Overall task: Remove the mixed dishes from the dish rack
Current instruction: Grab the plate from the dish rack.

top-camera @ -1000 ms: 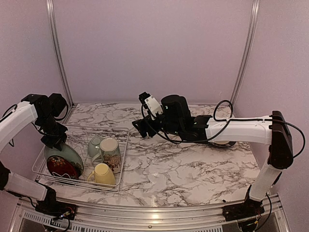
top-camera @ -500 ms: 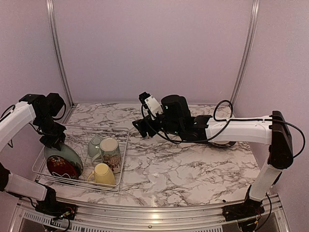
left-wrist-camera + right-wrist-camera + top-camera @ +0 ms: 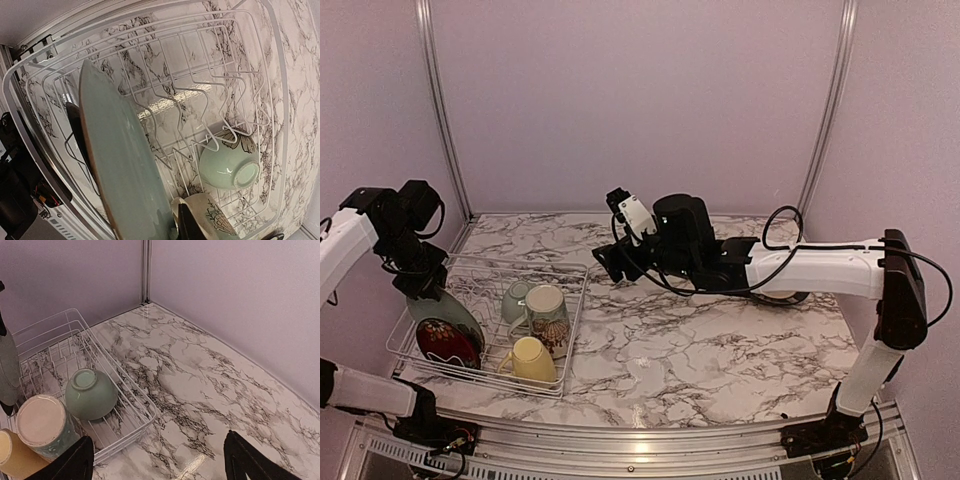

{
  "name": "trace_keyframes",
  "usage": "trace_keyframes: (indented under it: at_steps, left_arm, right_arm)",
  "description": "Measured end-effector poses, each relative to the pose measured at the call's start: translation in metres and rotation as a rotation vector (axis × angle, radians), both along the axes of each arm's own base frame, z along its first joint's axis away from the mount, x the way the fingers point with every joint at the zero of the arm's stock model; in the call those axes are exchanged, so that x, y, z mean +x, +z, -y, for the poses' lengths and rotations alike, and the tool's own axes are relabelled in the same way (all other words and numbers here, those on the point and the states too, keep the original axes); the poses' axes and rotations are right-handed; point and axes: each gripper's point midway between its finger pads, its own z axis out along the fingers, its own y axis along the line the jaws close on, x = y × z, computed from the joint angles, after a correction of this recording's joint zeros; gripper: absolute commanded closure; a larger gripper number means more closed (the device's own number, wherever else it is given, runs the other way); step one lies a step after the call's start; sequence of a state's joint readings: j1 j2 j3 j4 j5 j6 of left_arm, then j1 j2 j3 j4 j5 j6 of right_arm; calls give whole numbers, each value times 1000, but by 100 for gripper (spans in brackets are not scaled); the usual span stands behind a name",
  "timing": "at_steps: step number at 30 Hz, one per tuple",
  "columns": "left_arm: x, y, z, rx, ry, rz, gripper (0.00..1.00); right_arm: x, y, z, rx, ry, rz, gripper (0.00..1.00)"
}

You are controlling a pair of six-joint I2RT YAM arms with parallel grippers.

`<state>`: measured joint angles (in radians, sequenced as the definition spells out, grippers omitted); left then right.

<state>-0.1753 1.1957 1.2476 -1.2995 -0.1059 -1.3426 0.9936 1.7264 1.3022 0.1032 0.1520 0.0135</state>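
Observation:
The white wire dish rack (image 3: 575, 300) sits at the left. My left gripper (image 3: 420, 287) is shut on the top edge of the pale green plate (image 3: 442, 312), which stands tilted in the rack. In the left wrist view (image 3: 170, 227) one dark finger (image 3: 190, 227) presses the plate (image 3: 120, 165). The dark red plate (image 3: 445, 345) leans just in front of it. The small green bowl (image 3: 514, 300), floral mug (image 3: 549, 315) and yellow mug (image 3: 532, 360) are in the rack. My right gripper (image 3: 605, 262) is open and empty, hovering right of the rack (image 3: 160, 465).
A dark-rimmed plate (image 3: 788, 298) lies on the marble table at the right, mostly hidden under my right arm. The right wrist view shows the bowl (image 3: 90, 394), floral mug (image 3: 42, 427) and rack rim (image 3: 145, 412). Purple walls enclose the table.
My left gripper has moved slightly up, and the pale green plate has risen with it. The right arm has hardly moved.

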Motion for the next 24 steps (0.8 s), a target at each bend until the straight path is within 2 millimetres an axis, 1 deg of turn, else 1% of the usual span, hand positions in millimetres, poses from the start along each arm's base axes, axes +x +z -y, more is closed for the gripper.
trace_keyframes:
  at_steps: [4,9,19,21,24]
  left_arm:
    - [-2,12,0,-6,0,34,100]
    - [-4,21,0,-15,0,57,100]
    - [-1,64,1,-35,-16,199,100]
    - [0,68,2,-46,-18,222,100]
    - [0,69,4,-55,-20,229,100]
  right_arm:
    - [-4,11,-7,17,15,14,13]
    - [-12,20,-20,32,39,27,13]
    - [-31,33,-52,39,103,71,15]
    - [-35,38,-59,49,121,79,15]
    - [-41,41,-68,58,146,89,14]
